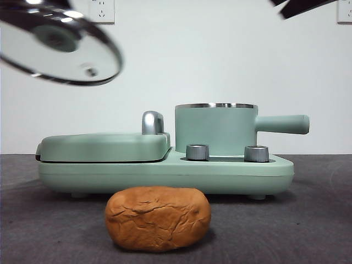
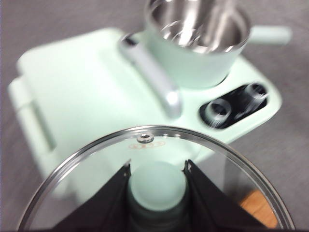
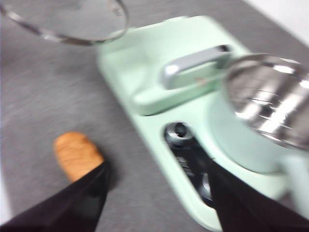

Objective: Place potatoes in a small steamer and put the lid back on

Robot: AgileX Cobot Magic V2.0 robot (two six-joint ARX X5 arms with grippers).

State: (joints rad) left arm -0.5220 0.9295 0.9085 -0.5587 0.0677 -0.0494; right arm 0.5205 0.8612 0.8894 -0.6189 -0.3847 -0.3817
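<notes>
Flat mint-green griddle (image 1: 104,147) with chrome handle (image 1: 152,122) beside the small steamer (image 1: 215,127), both on 1 base with 2 knobs (image 1: 197,152). Bread roll (image 1: 158,218) on the grey table (image 1: 319,220) just before the base, clear of the right gripper (image 3: 157,181), jaws spread, empty. Lid (image 1: 58,47) aloft, tilted, knob pinched in left gripper (image 2: 157,166).

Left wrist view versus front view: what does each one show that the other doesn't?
Only the left wrist view shows the left gripper clamped on the lid's mint knob, and the steamer's bare steel inside. Only the front view shows the whole bread roll on the table before the appliance. Both show the lid raised off the open steamer.
</notes>
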